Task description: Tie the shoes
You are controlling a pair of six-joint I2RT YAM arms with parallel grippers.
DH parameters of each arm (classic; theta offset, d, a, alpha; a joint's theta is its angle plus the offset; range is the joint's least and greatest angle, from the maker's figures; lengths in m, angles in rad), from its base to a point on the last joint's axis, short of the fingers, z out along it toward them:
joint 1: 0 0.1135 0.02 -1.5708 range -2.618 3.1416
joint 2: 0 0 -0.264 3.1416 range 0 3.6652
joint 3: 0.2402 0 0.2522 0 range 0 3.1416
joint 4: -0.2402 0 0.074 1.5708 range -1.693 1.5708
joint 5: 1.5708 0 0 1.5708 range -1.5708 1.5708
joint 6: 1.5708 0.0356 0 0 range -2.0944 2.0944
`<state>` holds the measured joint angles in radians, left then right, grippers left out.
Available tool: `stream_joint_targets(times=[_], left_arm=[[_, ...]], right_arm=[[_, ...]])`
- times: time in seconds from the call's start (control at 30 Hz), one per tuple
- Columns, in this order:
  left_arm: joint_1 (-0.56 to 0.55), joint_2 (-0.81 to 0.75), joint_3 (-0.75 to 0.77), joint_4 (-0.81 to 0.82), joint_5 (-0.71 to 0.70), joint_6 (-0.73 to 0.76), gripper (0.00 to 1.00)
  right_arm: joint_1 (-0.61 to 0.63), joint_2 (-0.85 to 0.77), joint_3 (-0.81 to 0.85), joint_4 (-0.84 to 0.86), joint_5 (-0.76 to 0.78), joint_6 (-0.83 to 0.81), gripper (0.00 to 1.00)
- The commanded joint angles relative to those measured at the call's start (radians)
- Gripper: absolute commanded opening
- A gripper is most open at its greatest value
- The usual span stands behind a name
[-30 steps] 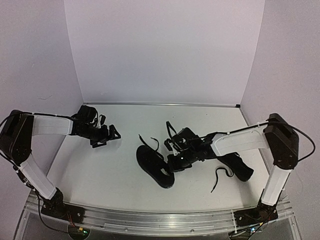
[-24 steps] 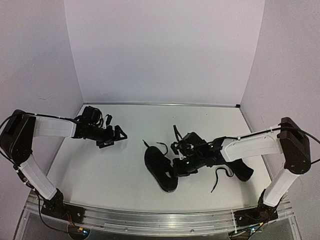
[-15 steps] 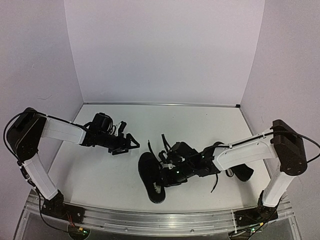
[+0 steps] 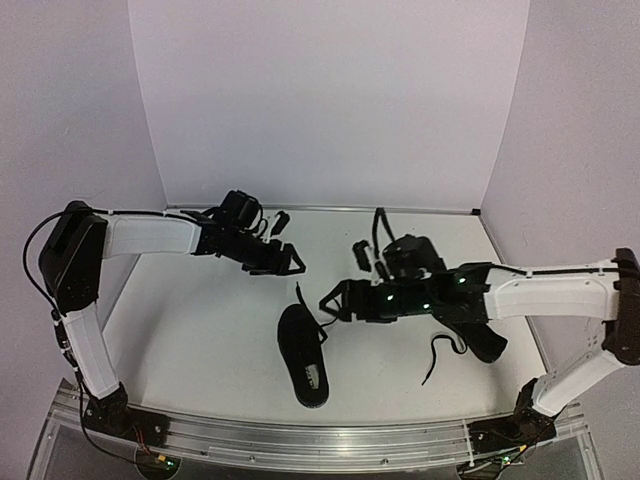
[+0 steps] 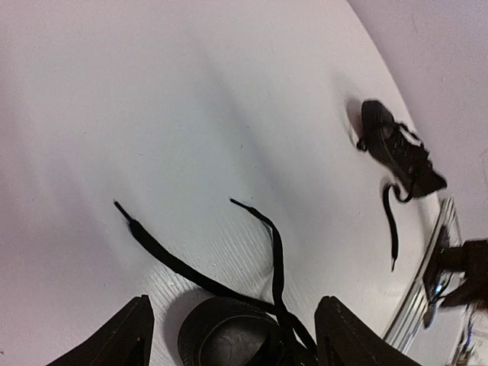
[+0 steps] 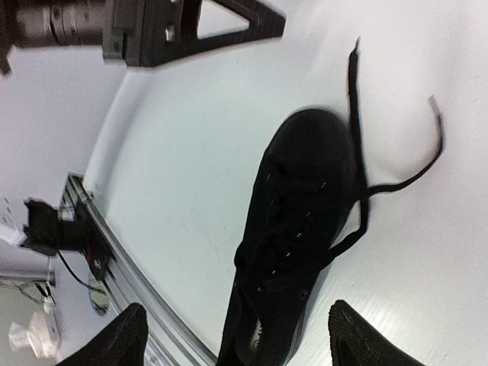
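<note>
**Position of the work.** Both shoes are lying sole-down on the table (image 4: 200,330), and neither is tied. The near shoe (image 4: 303,355) is sitting front and centre with its toe pointing away from the arm bases. Its two lace ends (image 5: 164,248) are trailing loose off its right side onto the bare surface, one reaching up past the toe and the other out to the right. The far shoe (image 4: 487,343) is resting to the right, partly hidden under the right arm, and its own loose lace (image 4: 438,358) is running toward the near edge.

**Claw state.** The left gripper (image 4: 288,262) is hovering beyond the toe of the near shoe with its jaws spread and nothing in them. The right gripper (image 4: 335,298) is hanging just above and to the right of that toe, likewise released and empty.

**Handling properties (judged).** The shoe is probably light, with a soft upper and a firmer sole. On this smooth table it is likely to slide or swivel when a lace is pulled. The laces are thin, flat and limp, so they are likely to slip out of a shallow pinch and will not be holding any shape.

**Grip point (recommended).**
- Each arm is best taking one lace end.
- The pinch belongs a short way back from the tip, where the strand is lying flat and apart from its partner.
- The stretch at the shoe's right side is to be avoided: the strands are running close together there, black on black.
</note>
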<state>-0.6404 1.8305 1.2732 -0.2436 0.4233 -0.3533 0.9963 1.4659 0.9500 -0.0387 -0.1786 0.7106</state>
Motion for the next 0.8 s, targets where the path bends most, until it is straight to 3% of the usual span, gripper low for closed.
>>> stream_joint_targets(times=[0.0,0.1,0.27,0.57,0.67,0.77], left_arm=[[-0.084,0.152,0.259,-0.274,-0.125,0.184,0.70],[-0.148,0.266,0.404,-0.367,-0.189,0.229,0.65],[-0.225,0.418,0.580,-0.476,-0.259,0.258,0.60],[-0.299,0.548,0.703,-0.564,-0.346,0.289,0.55],[-0.321,0.571,0.721,-0.579,-0.389,0.297,0.46],[-0.334,0.580,0.734,-0.602,-0.440,0.305,0.25]], right_arm=[[-0.079,-0.208,-0.085,-0.003,0.150,0.023,0.92],[-0.094,-0.300,-0.122,-0.011,0.214,0.037,0.98],[-0.100,-0.369,-0.156,-0.054,0.292,0.076,0.98],[-0.101,-0.383,-0.167,-0.076,0.352,0.099,0.98],[-0.101,-0.373,-0.156,-0.080,0.367,0.084,0.98],[-0.101,-0.353,-0.148,-0.083,0.384,0.070,0.98]])
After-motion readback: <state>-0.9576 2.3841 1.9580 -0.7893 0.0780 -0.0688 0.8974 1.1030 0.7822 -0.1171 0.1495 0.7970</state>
